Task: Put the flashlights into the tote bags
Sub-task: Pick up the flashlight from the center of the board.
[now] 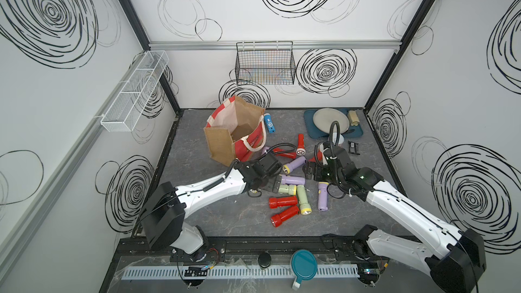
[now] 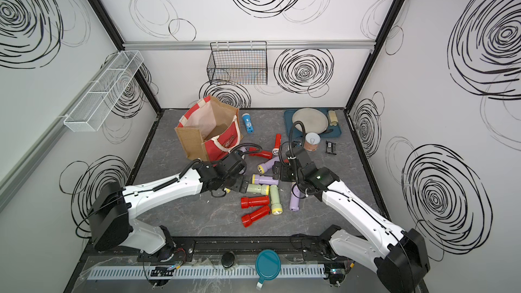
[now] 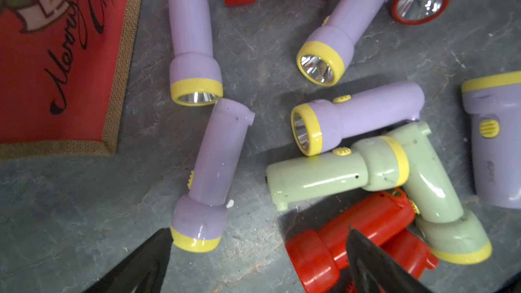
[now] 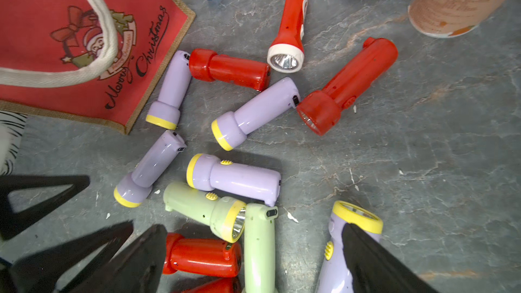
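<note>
Flashlights (image 1: 283, 202) lie half-hidden under left end effector (image 3: 258, 231) and right end effector (image 4: 249, 229), both spread; tote bag (image 1: 222, 147) seemingly empty.

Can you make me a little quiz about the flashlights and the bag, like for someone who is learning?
1. True or false: the blue flashlight lies inside the tote bag.
2. What are the left tool and right tool holding? A) red flashlights B) nothing C) the bag's handles
3. What greeting is printed on the bag's red side?
Key: 1 false; 2 B; 3 Merry Christmas.
</note>
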`<state>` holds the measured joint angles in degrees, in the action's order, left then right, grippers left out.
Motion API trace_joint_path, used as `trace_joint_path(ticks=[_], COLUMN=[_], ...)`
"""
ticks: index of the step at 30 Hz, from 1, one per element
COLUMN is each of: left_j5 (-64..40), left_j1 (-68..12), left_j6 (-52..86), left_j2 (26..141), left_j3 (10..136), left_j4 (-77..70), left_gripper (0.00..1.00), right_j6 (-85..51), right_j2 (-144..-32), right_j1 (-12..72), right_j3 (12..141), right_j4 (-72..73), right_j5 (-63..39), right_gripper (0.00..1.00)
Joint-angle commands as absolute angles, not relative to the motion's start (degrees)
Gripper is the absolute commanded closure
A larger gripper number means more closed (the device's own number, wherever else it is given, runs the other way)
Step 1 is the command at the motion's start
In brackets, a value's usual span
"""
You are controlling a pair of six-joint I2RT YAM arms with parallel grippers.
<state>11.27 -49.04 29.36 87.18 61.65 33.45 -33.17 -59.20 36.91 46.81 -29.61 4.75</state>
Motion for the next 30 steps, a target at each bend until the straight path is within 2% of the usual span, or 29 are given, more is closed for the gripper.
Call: trace_joint_path(ticks=[1, 6, 10, 16, 30], left_j5=[9.73, 9.32, 10.83, 12.92, 14.26], left_j1=[-47.27, -45.23, -44.75, -44.56, -43.42], left_j6=[24.69, 22.59, 20.84, 19.27, 18.54], left_j2=[90.65, 95.51, 98.74, 103.06, 108.05], left_j3=[66.13, 68.43, 70.03, 71.21, 69.43], left_j4=[35.96, 35.9, 35.47, 34.42, 30.61], left_gripper=[0.01, 0.03, 0.12, 0.18, 0.28], right_j6=[-34.1, -34.75, -35.06, -34.85, -32.96], right_j2=[-56.64, -54.74, -53.73, -54.05, -55.18], right_j1=[37.85, 38.57, 38.8, 38.85, 39.02], right_j3=[45.79, 45.27, 44.79, 44.71, 46.09], right_j4=[-30.83, -31.06, -30.96, -30.14, -29.44], right_j5=[6.62, 7.79, 8.52, 8.26, 8.31], right_gripper=[0.0, 0.0, 0.0, 0.0, 0.0])
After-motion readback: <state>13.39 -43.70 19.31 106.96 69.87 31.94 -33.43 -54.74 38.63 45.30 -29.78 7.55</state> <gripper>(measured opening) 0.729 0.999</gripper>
